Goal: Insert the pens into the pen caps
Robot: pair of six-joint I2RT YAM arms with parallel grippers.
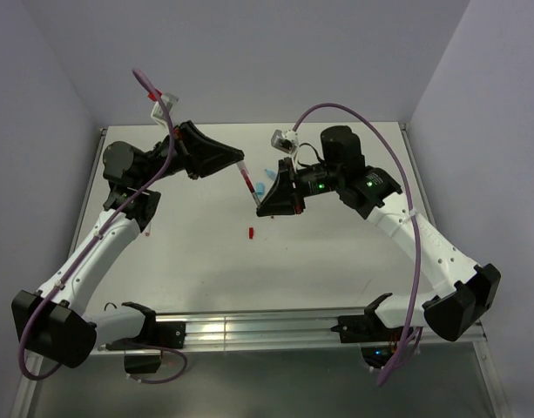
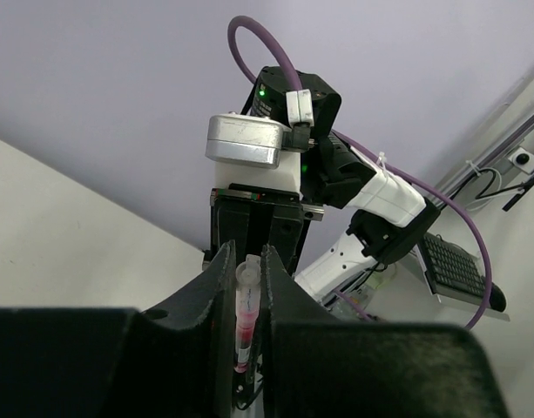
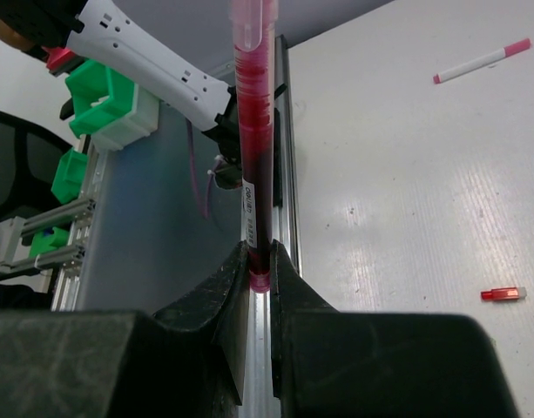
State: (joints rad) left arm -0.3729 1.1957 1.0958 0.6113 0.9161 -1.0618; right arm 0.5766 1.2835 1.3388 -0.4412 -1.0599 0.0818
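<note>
- Black fingers of the right gripper fill the bottom of the right wrist view. They are clenched on the lower end of a dark red pen, which stands upright to the top edge of the frame.
- Left gripper, at the bottom centre of its own view, has its jaws pressed against both sides of the same pen, grasping it.
- From above, the pen bridges the two grippers at the centre of the frame, over the table.
- One red cap lies on the table just below the held pen.
- Light blue caps lie just right of the pen; how many I cannot tell.
- One white pen with a pink end lies flat at the upper right of the right wrist view.
</note>
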